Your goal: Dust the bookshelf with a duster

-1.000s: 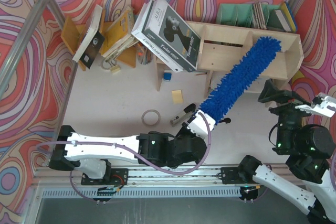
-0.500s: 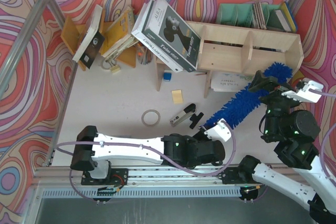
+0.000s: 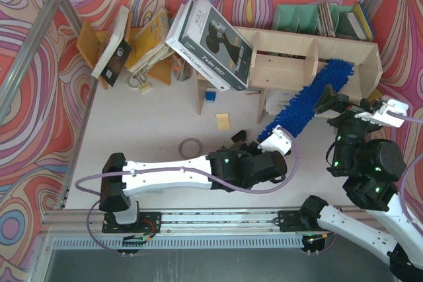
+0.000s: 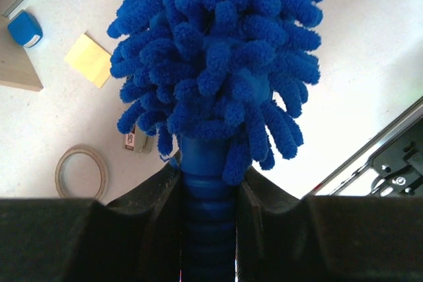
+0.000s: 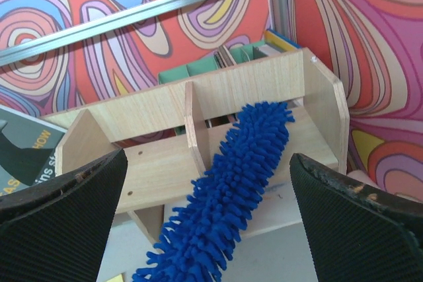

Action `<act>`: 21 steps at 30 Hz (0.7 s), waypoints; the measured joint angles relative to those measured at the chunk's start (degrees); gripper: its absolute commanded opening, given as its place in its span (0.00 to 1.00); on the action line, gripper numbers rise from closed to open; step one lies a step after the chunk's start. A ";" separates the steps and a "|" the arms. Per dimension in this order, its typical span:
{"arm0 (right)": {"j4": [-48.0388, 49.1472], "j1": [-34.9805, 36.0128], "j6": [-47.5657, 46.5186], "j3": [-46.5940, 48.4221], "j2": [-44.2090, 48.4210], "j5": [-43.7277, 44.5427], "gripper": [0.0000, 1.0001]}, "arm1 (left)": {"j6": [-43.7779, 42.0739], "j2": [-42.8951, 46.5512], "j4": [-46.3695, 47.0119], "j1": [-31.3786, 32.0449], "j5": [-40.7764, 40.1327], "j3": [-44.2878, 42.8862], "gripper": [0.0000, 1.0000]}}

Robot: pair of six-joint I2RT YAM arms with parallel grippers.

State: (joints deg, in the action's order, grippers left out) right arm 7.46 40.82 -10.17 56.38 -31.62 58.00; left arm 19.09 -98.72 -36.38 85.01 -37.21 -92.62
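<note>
The pale plywood bookshelf (image 3: 291, 64) stands upright at the far right, its compartments open upward; it also shows in the right wrist view (image 5: 145, 156). The fluffy blue duster (image 3: 310, 97) slants from my left gripper up into the shelf's right compartment, its tip on the shelf board (image 5: 261, 130). My left gripper (image 3: 272, 142) is shut on the duster's blue ribbed handle (image 4: 208, 229). My right gripper (image 3: 332, 105) is open and empty, hovering beside the duster head near the shelf's front edge.
A large black-and-white box (image 3: 210, 34) leans on the shelf's left end. An orange-brown rack of tilted books (image 3: 132, 41) stands at the far left. A tape roll (image 3: 190, 144), yellow sticky note (image 3: 223, 121) and blue block (image 3: 210, 96) lie on the table. Green books (image 3: 310, 18) stand behind the shelf.
The duster swept down out of the right compartment toward the table, then back up into it. My left arm swung right and forward with it. My right gripper moved in toward the shelf.
</note>
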 measured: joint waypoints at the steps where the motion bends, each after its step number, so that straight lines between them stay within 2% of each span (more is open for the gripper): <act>1: 0.57 0.00 -0.74 0.00 0.00 -0.17 0.99 | 0.09 -0.68 -0.37 -0.07 0.24 -0.90 0.00; 8: 6.40 0.00 -6.36 -4.74 1.25 -2.29 0.99 | 0.37 -7.45 -3.26 -0.70 2.99 -9.40 0.00; 15: 9.03 0.00 -8.07 -9.73 5.03 -3.23 0.99 | 0.33 -11.85 -6.05 -0.79 5.38 -16.09 0.00; 21: 10.82 0.00 -8.52 -10.05 5.46 -3.87 0.99 | -0.02 -10.99 -4.92 -0.55 6.12 -14.62 0.00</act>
State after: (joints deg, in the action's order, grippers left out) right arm 18.28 40.82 -18.70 46.33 -26.15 54.13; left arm 19.07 -109.71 -41.30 84.47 -31.09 -107.24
